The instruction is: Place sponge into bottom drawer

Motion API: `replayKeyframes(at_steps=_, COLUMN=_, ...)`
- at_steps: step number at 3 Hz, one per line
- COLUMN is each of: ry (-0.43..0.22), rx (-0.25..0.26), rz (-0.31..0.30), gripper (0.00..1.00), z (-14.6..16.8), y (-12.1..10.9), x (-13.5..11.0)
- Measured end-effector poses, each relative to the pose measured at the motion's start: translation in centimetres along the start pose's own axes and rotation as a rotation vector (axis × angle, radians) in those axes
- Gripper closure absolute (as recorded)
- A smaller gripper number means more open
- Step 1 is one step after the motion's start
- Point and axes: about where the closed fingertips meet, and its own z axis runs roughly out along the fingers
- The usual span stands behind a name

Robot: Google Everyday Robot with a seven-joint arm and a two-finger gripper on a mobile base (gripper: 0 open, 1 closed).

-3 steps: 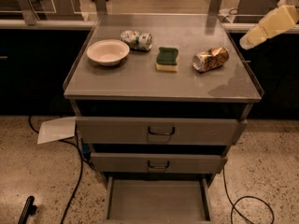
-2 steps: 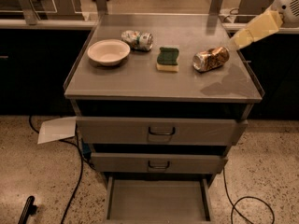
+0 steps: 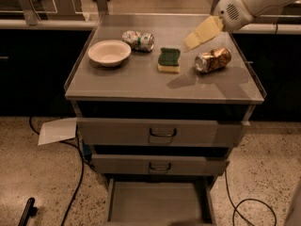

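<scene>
Camera view, gripper: the pale yellow two-finger gripper (image 3: 193,40) hangs above the back right part of the flat grey metal cabinet top (image 3: 141,81); nothing is touched by it.
Gripper opening: it cannot be told; no object is seen in it.
Sponge: the small rectangular sponge (image 3: 169,60), dark green top over pale yellow foam, is laid flat near the middle, between the white round bowl (image 3: 109,52) and the crushed golden can (image 3: 212,60).
Key relation: the sponge is found just beside the gripper tip, toward the bowl side, lower and nearer the front; its long axis is directed roughly back to front.
Bottom drawer: the lowest grey metal drawer (image 3: 155,201) is pulled out, well below the sponge.
Judgement: a short descent toward the bowl side is probably needed.
</scene>
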Motion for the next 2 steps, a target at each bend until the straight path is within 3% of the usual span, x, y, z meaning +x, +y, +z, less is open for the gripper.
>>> replayKeyframes(at_steps=1, ry=0.02, rx=-0.023, rz=-0.035, gripper=0.0, z=3.2, y=0.8, x=-2.4)
replayKeyframes(at_steps=2, ry=0.102, rx=0.017, rz=-0.071, gripper=0.0, z=6.5, y=0.2, x=-3.2)
